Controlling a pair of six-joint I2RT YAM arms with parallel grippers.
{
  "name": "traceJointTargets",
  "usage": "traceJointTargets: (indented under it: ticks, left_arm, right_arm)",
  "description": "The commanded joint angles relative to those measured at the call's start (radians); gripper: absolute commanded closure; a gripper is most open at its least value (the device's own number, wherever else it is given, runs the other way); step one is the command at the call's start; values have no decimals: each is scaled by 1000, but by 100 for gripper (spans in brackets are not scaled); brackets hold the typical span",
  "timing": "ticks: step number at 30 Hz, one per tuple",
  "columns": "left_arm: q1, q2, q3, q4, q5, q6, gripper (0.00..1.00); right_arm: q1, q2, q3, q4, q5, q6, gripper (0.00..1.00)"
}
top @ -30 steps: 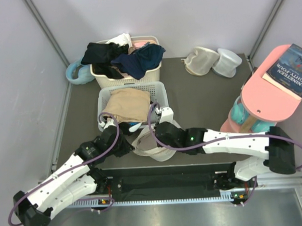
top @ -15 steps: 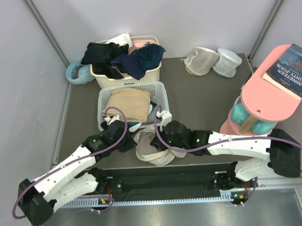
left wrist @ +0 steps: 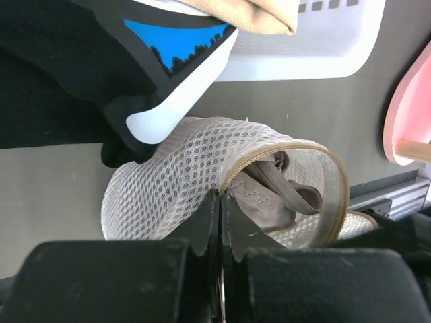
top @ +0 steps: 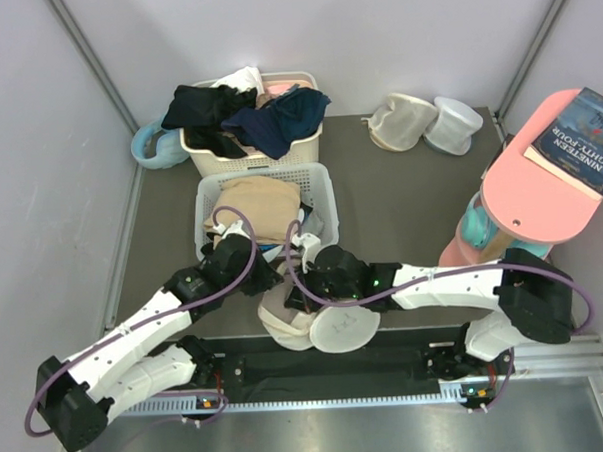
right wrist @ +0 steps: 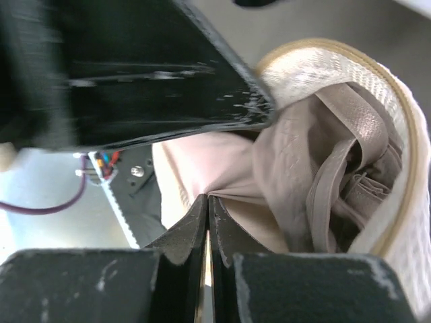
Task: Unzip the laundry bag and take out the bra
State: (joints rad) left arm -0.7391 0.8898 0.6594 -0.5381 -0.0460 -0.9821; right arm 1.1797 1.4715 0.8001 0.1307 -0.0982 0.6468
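The cream mesh laundry bag (top: 284,325) lies between the arms near the table's front edge. It is unzipped, and its round flat lid (top: 343,330) hangs open to the right. My left gripper (left wrist: 221,194) is shut on the zip rim of the laundry bag (left wrist: 168,195). The taupe bra (left wrist: 273,195) shows bunched inside the opening. My right gripper (right wrist: 207,197) reaches into the mouth and is shut on a fold of the bra (right wrist: 303,168). The bag's rim (right wrist: 404,134) curves round it. From above, both grippers (top: 274,287) (top: 297,302) meet over the bag.
Just behind the grippers is a white basket (top: 320,185) holding a folded tan cloth (top: 260,203). A second basket (top: 203,150) of dark garments stands further back. Two other pouches (top: 402,121) (top: 452,124) lie at the back right. A pink stand (top: 530,191) carries a book at the right.
Both grippers have moved closer together over the bag. The bag has shifted toward the near edge and its round lid has swung open to the right.
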Motion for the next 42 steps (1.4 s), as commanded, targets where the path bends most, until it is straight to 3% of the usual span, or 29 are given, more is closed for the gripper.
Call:
traceJointTargets:
  ticks: [1, 11, 19, 20, 21, 23, 24, 25, 29, 33, 37, 42]
  left_arm:
    - [6, -14, -14, 43, -31, 13, 100]
    - [9, 50, -38, 86, -18, 20, 100]
    - [9, 40, 34, 49, 26, 39, 100]
    - [9, 31, 39, 38, 23, 36, 98]
    - [9, 14, 46, 27, 21, 30, 79]
    - [9, -43, 48, -5, 15, 19, 56]
    - [9, -63, 43, -11, 8, 17, 35]
    - [9, -110, 42, -28, 0, 11, 28]
    - [9, -218, 36, -57, -41, 17, 13]
    - [9, -291, 14, 6, -3, 80, 4]
    - [9, -243, -40, 115, 183, 115, 3]
    - [9, -184, -61, 193, 213, 140, 3]
  right_arm:
    - [-3, -134, 27, 101, -15, -3, 100]
    - [-37, -425, -108, 147, 32, 79, 100]
    - [-55, -384, -226, 179, 78, 79, 100]
    - [-55, -376, -242, 185, 80, 80, 100]
    - [-55, -370, -248, 193, 83, 86, 100]
    - [-55, -358, -257, 207, 87, 88, 100]
    - [-55, -352, -257, 208, 91, 90, 100]
    - [-55, -349, -257, 211, 91, 90, 100]
    - [-55, -344, -256, 215, 88, 90, 100]
    - [-58, -349, -256, 207, 77, 88, 100]
    - [-57, -372, -259, 201, 77, 88, 100]
    - [-61, -393, -265, 191, 78, 90, 100]
